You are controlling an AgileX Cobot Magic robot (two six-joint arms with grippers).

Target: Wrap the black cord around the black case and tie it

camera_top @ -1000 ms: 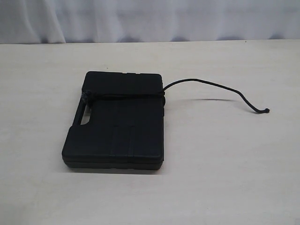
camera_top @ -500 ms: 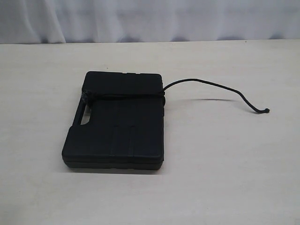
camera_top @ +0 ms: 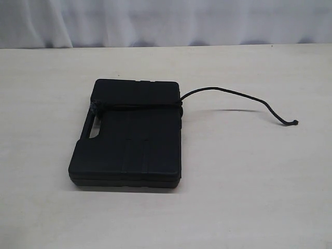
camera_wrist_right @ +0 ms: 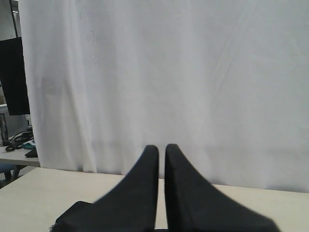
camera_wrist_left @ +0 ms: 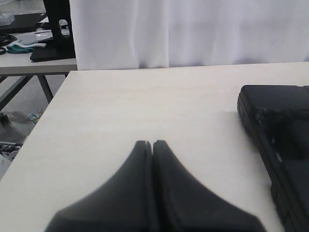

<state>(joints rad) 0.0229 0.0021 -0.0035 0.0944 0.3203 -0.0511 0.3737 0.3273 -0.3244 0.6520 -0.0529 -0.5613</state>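
Note:
The black case (camera_top: 129, 140) lies flat on the table, left of centre in the exterior view, its handle slot on the left side. The black cord (camera_top: 140, 106) runs across the lid near the far end, with a frayed knot (camera_top: 95, 107) at the left edge. Its loose tail (camera_top: 233, 93) curves right over the table to a knotted tip (camera_top: 294, 123). Neither gripper shows in the exterior view. My left gripper (camera_wrist_left: 152, 143) is shut and empty over bare table, with the case (camera_wrist_left: 285, 150) off to one side. My right gripper (camera_wrist_right: 161, 147) is shut and empty, facing the curtain.
A pale wooden table (camera_top: 249, 181) carries everything. A white curtain (camera_top: 166, 21) hangs behind its far edge. In the left wrist view the table's side edge (camera_wrist_left: 53, 106) shows, with a second cluttered table (camera_wrist_left: 29, 46) beyond it.

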